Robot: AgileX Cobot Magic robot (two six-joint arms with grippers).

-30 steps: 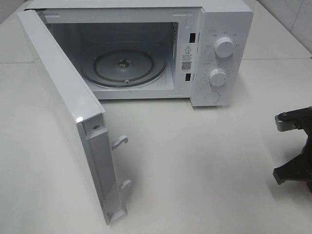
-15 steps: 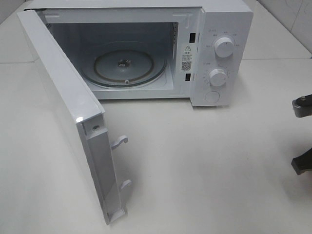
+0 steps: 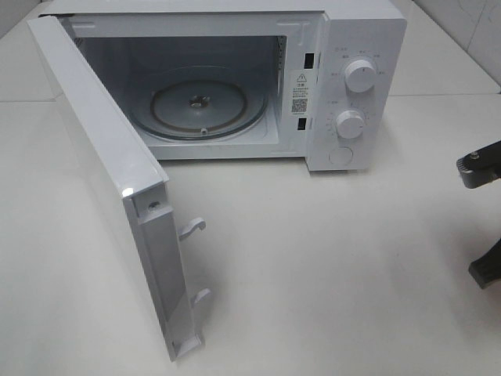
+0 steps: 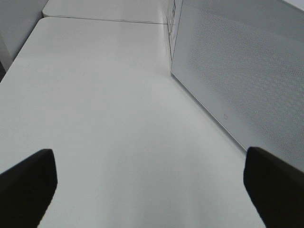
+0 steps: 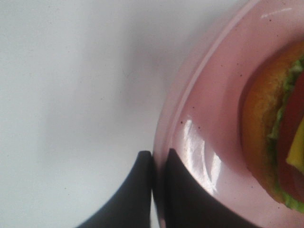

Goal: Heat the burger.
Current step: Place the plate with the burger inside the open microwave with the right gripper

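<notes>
Pinching the rim of the pink plate (image 5: pixel 209 118), the right gripper (image 5: pixel 157 153) has its jaws closed with one finger outside the edge and the other over the glazed inner slope. The burger (image 5: pixel 270 123) sits on that plate and shows only in the right wrist view. It lies outside the high view, probably off the right side of the scene, where the right arm (image 3: pixel 479 168) leaves the frame.

The burger looks tall, soft and loosely stacked, with bun, lettuce, tomato and cheese, so squeezing it would likely crush it or shift the layers. The plate is the better thing to hold: stiff and probably breakable. Its glossy glaze may slip in a one-sided rim grip, and the load could tip the plate away from the fingers, so it should be kept level and moved slowly.

The left gripper (image 4: pixel 147 152) hangs wide open and holds nothing, near the outer face of the microwave's door (image 3: pixel 102 180).

The microwave (image 3: pixel 368 31) stands at the far side of the table (image 3: pixel 329 266). Its door is swung out to the near left and the glass turntable (image 3: pixel 207 106) is bare. The table between the right arm and the cavity is open. The edges to mind are the cavity's right jamb, its lower sill and the latch hooks on the door's end.
</notes>
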